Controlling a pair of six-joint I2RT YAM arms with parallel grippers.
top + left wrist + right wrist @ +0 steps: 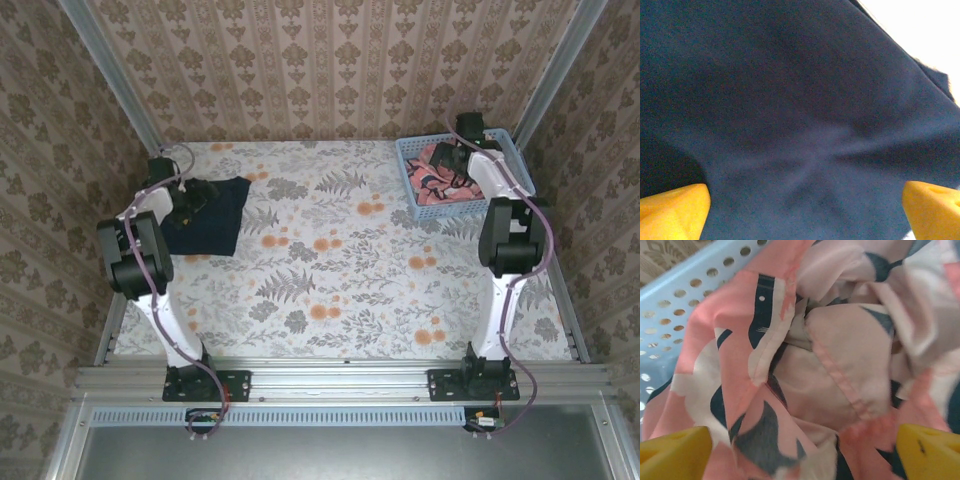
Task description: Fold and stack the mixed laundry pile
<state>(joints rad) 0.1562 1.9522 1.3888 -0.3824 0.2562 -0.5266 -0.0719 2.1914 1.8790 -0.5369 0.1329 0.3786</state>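
Floral-covered table [330, 300], patterned walls behind. My left gripper [804, 212] stands spread over the navy T-shirt [215, 228], which lies at the far left. My right gripper [802, 452] stands spread above the pink garment [840, 365], crumpled in the blue basket [408, 175] at the far right.

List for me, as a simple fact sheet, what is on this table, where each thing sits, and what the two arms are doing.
table: covered with a floral pattern
dark T-shirt: lying on the far left of the table
light blue basket: far right corner of the table
pink patterned garment: crumpled inside the basket
left gripper: open, fingers spread wide just over the dark T-shirt
right gripper: open, fingers spread wide over the pink patterned garment
stack: not yet made; the two garments lie far apart
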